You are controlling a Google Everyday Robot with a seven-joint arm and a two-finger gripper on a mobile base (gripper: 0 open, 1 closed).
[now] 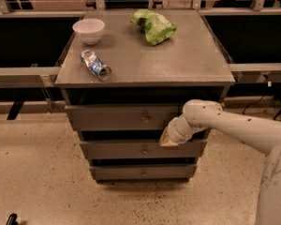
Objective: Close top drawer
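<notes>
The top drawer (122,117) is the widest grey front of the cabinet, with a small metal knob (144,117) at its middle. It stands a little out from the cabinet body, with a dark gap above it. My gripper (167,138) comes in from the right on a white arm (225,123). Its tan tip sits at the lower right corner of the top drawer front, over the gap above the middle drawer (143,149). The right end of the top drawer front is hidden behind my wrist.
On the cabinet top (178,60) lie a white bowl (89,30), a crushed can (95,64) and a green bag (153,26). The bottom drawer (143,172) sits near the speckled floor. Dark shelving with grey rails runs on both sides.
</notes>
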